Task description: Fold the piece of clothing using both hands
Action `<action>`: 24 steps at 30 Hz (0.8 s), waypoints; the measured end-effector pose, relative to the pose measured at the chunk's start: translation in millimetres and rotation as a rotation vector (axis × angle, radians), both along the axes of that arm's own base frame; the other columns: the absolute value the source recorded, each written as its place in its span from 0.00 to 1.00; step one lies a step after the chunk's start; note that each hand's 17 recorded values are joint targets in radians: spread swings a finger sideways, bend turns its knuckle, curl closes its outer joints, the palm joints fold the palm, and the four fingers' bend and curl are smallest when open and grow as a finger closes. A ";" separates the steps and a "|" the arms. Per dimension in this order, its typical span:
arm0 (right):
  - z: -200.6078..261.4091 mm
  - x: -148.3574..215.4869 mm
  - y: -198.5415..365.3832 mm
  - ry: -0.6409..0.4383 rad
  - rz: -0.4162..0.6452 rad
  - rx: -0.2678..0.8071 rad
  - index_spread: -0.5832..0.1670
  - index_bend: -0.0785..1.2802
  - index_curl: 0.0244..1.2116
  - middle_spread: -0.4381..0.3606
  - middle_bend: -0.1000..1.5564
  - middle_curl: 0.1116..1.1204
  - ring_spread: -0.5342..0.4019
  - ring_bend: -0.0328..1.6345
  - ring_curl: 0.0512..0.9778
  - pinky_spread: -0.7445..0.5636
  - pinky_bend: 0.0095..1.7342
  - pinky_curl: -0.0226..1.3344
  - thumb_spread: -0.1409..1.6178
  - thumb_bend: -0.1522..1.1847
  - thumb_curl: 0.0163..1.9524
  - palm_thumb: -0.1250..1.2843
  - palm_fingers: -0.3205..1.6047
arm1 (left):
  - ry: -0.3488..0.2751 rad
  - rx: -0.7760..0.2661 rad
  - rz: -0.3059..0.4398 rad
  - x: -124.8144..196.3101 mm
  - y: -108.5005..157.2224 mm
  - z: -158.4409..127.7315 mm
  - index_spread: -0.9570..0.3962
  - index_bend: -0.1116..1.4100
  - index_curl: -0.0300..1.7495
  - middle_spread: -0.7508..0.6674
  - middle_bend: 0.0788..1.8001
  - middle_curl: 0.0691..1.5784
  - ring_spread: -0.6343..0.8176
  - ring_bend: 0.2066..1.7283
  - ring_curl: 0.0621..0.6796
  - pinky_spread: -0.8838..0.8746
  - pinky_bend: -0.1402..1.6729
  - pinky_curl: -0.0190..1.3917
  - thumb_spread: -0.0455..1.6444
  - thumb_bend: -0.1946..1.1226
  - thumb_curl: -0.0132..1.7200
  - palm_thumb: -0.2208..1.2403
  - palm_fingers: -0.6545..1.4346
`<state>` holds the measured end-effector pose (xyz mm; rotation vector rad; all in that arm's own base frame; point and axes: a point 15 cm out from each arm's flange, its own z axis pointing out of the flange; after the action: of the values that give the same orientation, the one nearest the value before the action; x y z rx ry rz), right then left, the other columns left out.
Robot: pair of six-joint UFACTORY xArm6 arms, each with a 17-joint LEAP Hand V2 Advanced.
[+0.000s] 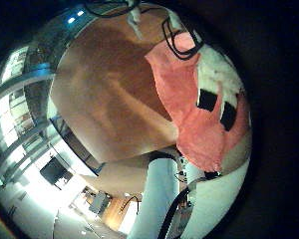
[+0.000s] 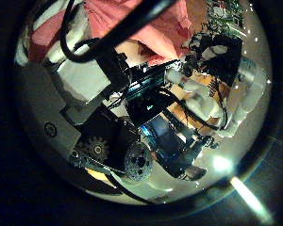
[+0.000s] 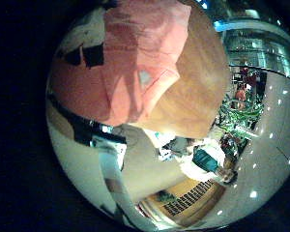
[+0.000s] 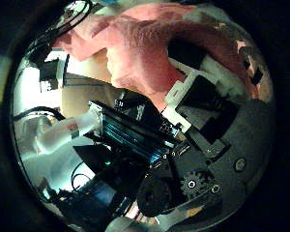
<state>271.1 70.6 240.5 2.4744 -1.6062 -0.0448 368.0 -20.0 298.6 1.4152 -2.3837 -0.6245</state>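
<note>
In the left little finger side palm view we see the garment (image 1: 194,105), a salmon-pink piece of clothing, lying on the tan worktop (image 1: 110,90). A hand (image 1: 217,85) of white and black parts rests on the cloth near its edge; we cannot tell which hand it is, nor whether its fingers pinch the fabric.

In the left thumb side palm view the left hand (image 2: 132,113) fills most of the picture with its black and white body and geared parts. The pink garment shows just beyond it, bunched close against the fingers (image 2: 80,38). Another white arm (image 2: 231,85) stands further off across the worktop. We cannot tell from here whether the left fingers are curled round the cloth or merely lie against it.

In the right little finger side palm view the garment spreads wide over the worktop (image 3: 198,92), with a fold line running down its middle. A white and black hand (image 3: 82,48) sits at the cloth's edge, touching it; we cannot tell which hand it is.

In the right thumb side palm view the right hand (image 4: 184,116) is close to the garment, which is heaped and wrinkled right in front of the palm. Dark fingers (image 4: 188,53) reach onto the cloth and touch it. Whether they grip it or rest straight on it, we cannot tell.
</note>
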 end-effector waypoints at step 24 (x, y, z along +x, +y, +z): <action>90.5 107.5 -13.4 0.114 -0.103 0.123 0.34 0.74 0.76 0.40 0.82 0.68 0.35 0.82 0.70 0.43 0.72 0.61 0.66 0.11 0.40 0.75 0.73 | 0.054 0.018 0.012 28.6 -6.5 10.7 0.21 0.23 0.86 0.11 0.51 0.61 0.11 0.72 0.72 0.11 0.62 0.48 0.67 0.14 0.41 0.68 0.84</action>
<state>378.6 57.2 331.0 2.4249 -1.7291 -0.3019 396.6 -26.5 309.3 1.4007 -2.3324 -0.6734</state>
